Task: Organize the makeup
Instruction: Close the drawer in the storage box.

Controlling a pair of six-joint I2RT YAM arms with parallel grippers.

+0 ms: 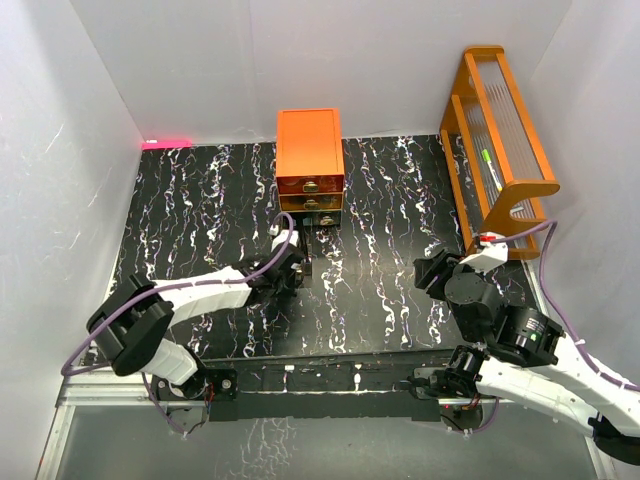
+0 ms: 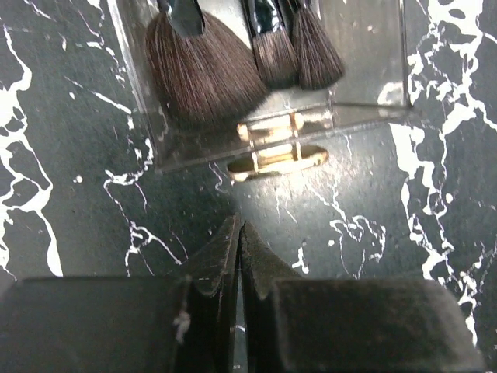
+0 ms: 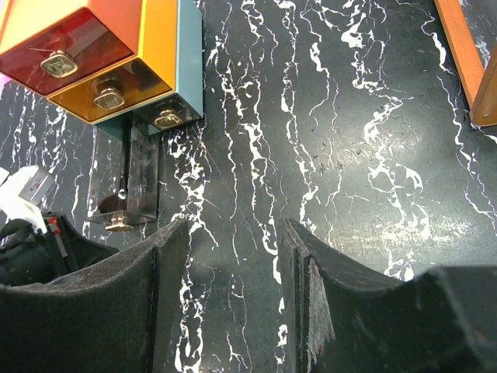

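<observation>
Three brown-headed brushes (image 2: 203, 74) lie in a clear drawer (image 2: 342, 116) that stands open at the bottom of the orange chest (image 1: 310, 150), out over the black marbled desk (image 1: 200, 200). The left fingers (image 2: 217, 264) are pressed together and empty, just in front of the drawer's gold handle. The right fingers (image 3: 93, 318) stand apart over bare desk, gripping nothing, off to the chest's right.

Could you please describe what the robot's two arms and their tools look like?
Both the left arm and right arm have white links, black joints and a looping purple cable. The left tool and right tool are matt black with tapered tips.
</observation>
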